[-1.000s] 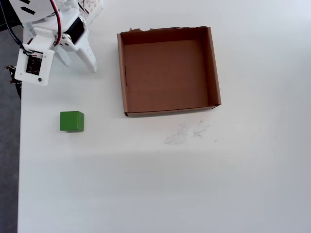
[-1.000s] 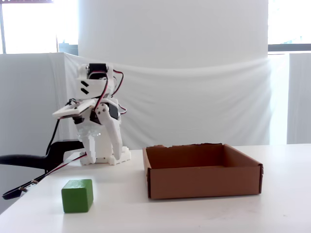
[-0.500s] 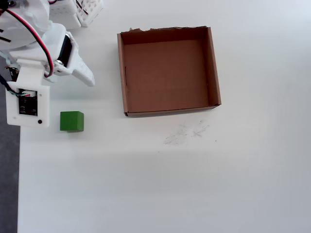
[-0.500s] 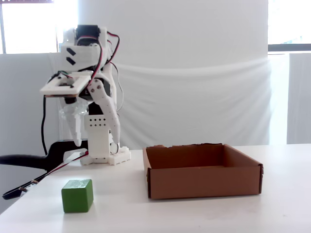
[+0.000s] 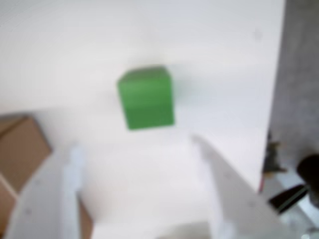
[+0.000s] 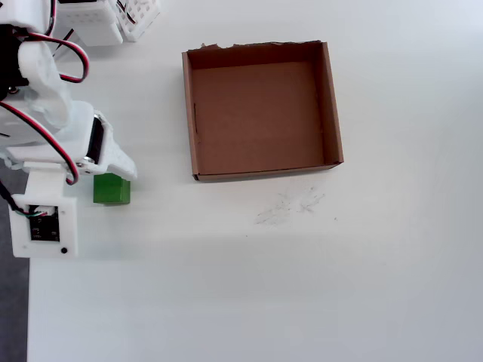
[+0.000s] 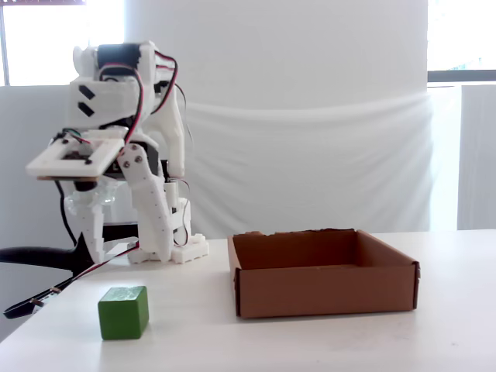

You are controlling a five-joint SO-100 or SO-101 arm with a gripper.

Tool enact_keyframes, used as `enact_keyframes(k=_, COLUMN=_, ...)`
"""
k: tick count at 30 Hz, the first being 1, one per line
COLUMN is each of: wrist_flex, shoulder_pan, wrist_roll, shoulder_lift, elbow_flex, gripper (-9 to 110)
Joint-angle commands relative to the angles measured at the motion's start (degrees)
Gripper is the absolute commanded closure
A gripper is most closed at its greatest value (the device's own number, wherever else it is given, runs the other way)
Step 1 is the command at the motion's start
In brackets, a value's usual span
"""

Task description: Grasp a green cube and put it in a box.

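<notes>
The green cube (image 7: 123, 311) sits on the white worktop (image 6: 302, 279), near the left edge in the fixed view and well apart from the box (image 7: 324, 271), which lies to its right. From overhead the cube (image 6: 113, 191) is partly covered by the white arm (image 6: 45, 121) that reaches over it; only its lower and left parts show. The box (image 6: 333, 105) is open, with bare brown cardboard inside and a ragged far edge.

The tool (image 5: 137, 149) hangs above the cube, not touching it. In the blurred wrist view its two white fingers (image 5: 219, 184) are spread wide apart, released, holding nothing, and the cube (image 5: 146, 97) lies on the worktop just beyond their tips, roughly in line with the gap between them. A corner of the box (image 5: 20, 149) shows at the left of that view.

In the fixed view the tool (image 7: 120, 244) points downward, well clear of the cube's top.

Faint pencil-like scuffs (image 6: 290, 205) mark the worktop just on the near side of the box.
</notes>
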Motion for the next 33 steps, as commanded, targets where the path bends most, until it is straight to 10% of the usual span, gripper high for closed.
enact_keyframes(k=1, wrist_flex=-2.55, shoulder_pan=0.26, wrist_roll=-1.49, shoulder_lift=-0.70, elbow_flex=-3.08, gripper=73)
enact_keyframes(k=33, wrist_flex=-16.26, shoulder_pan=-0.44, wrist_roll=-2.64, shoulder_lift=-11.43, elbow_flex=3.78, gripper=77)
